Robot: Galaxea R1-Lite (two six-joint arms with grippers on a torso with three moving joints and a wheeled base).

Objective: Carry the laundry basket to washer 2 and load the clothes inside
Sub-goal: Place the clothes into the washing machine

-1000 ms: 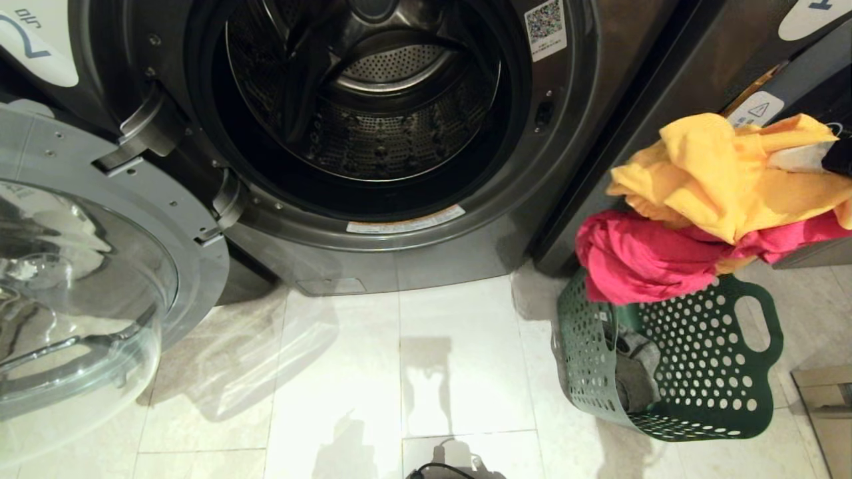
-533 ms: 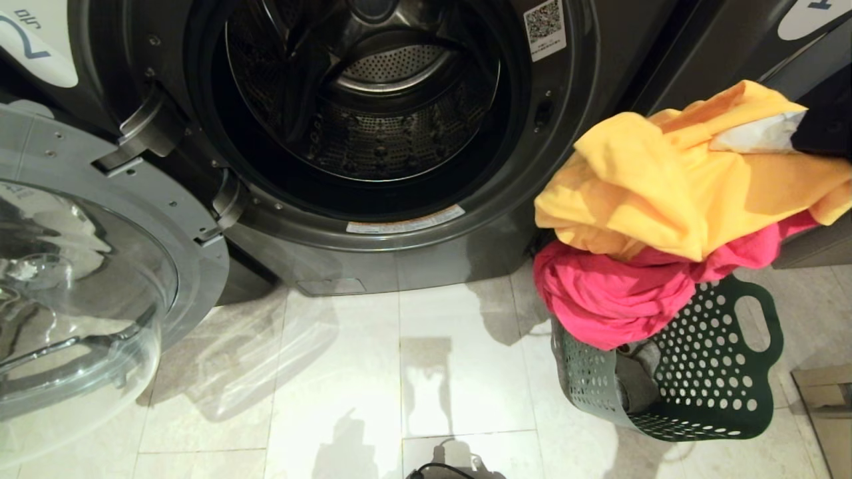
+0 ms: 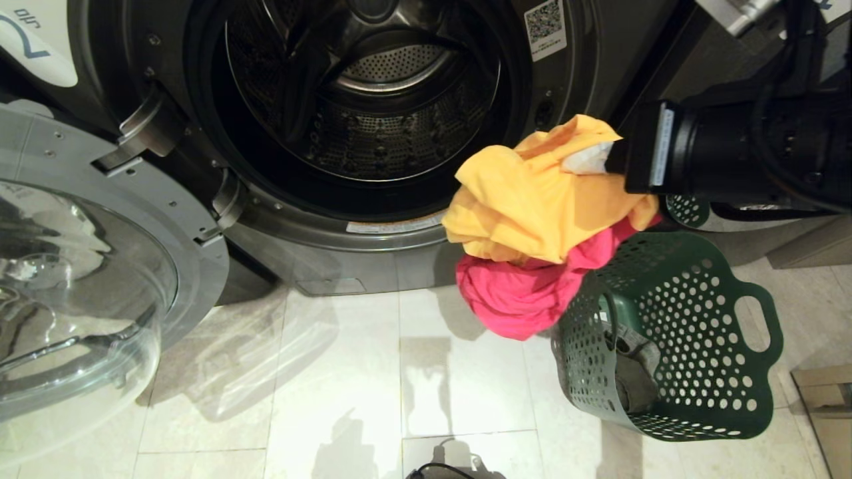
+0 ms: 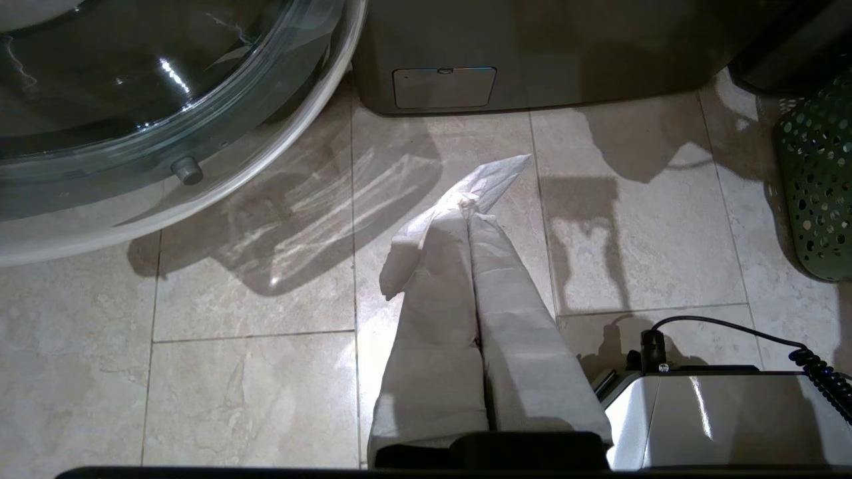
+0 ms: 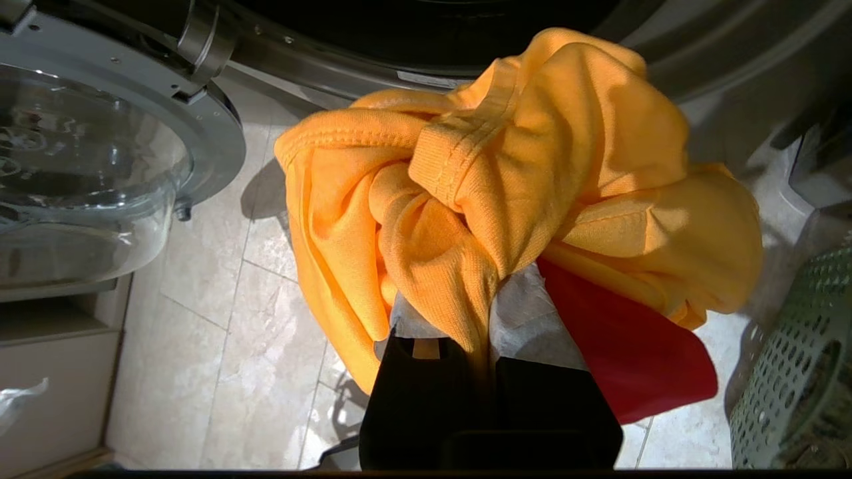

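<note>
the right gripper (image 5: 476,332) is clamped on a yellow garment (image 3: 532,199), with a pink garment (image 3: 519,299) hanging under it, at centre right of the head view, in front of the lower right rim of washer 2 (image 3: 399,233), whose round opening fills the upper middle. the laundry basket (image 3: 692,346) stands on the floor tiles (image 3: 333,372) at lower right, just below and right of the hanging bundle, with a grey cloth (image 3: 632,379) inside. the gripper's fingertips are buried in fabric; how the pink piece is held cannot be made out. the open door (image 3: 100,266) is cut off at the left edge. the left gripper (image 4: 476,199), closed and empty, hangs over the tiles. since a second ago the bundle has swung from the right edge toward the drum and the arm has come into view.
</note>
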